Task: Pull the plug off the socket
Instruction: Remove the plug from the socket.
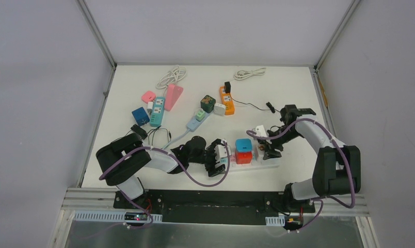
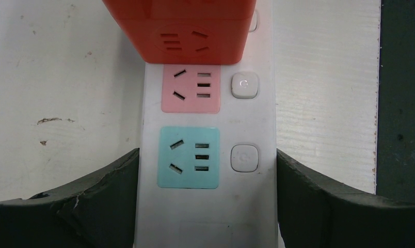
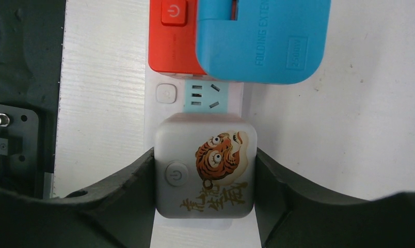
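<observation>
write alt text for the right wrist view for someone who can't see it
The right gripper clamps a grey cube plug with a tiger picture, seated on a white power strip. Beyond it are an empty teal socket and a red cube under a blue adapter.

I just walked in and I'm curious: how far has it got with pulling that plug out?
Done: both grippers are placed. The left gripper clamps the strip, apparently to steady it; the right gripper grips the tiger plug by its sides. In hand: that grip. Left: the pull itself, since the plug still looks seated on the strip.
</observation>
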{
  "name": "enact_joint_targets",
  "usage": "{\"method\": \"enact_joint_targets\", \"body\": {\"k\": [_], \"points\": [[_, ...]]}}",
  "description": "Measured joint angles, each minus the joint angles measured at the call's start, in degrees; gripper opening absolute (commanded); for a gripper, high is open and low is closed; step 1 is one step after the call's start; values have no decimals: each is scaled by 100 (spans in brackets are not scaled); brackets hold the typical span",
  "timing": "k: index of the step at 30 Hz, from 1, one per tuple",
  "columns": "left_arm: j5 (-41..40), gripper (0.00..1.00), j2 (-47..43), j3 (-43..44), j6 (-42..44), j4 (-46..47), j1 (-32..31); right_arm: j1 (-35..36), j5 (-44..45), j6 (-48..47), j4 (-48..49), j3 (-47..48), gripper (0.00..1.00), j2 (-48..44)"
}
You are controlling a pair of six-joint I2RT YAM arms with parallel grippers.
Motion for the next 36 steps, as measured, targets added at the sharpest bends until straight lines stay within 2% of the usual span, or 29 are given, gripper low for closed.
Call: {"method": "enact_joint_targets", "body": {"k": [8,20,24,30,36], "points": [[15,0,0,66,66,-111,0,133,168,122,638,-686,0,-946],[22,0,0,92,63,-199,0,516,568,610,562,-350,0,-678],[22,0,0,94,68,-199,0,284,372,492,466,-326,0,-575],[57,0,7,129,87,-210,0,-358,-297,-282,247,-516,0,-472],[94,0,9,155,96,-260,0,-201,-201,-236,404,-673,0,-754]]}}
